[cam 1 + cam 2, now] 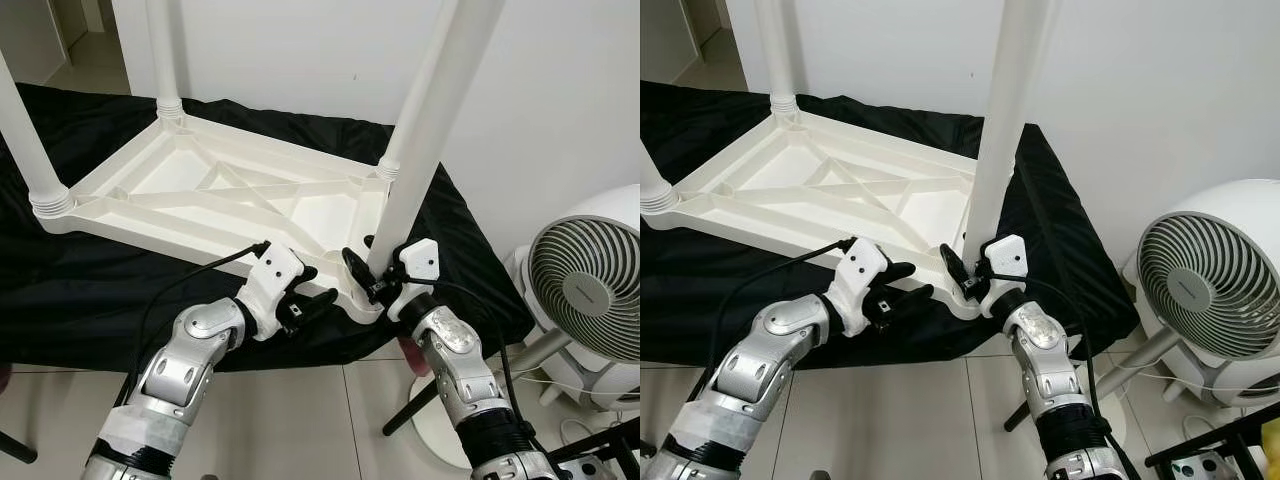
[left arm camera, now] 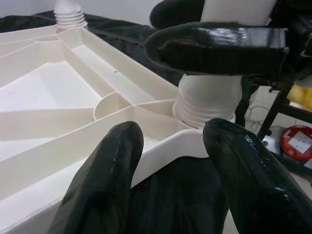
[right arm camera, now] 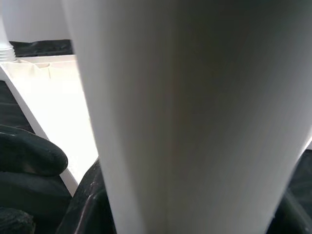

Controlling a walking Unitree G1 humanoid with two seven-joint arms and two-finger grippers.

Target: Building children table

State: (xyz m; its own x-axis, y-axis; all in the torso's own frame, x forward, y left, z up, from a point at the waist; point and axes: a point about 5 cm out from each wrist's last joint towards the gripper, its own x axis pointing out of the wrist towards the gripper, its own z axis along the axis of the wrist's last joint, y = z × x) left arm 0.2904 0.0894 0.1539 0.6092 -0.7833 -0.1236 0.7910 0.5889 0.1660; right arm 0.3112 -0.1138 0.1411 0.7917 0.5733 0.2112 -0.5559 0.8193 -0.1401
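Table leg [image 1: 425, 130] in right tool [image 1: 368, 272]

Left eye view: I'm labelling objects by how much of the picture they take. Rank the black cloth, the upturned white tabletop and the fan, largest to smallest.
1. black cloth
2. tabletop
3. fan, cut by the picture's edge, so its rank is less sure.

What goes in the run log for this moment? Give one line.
stage: fitting leg | right gripper: shut on near-right leg | left gripper: open at tabletop corner | tabletop: upside down on black cloth
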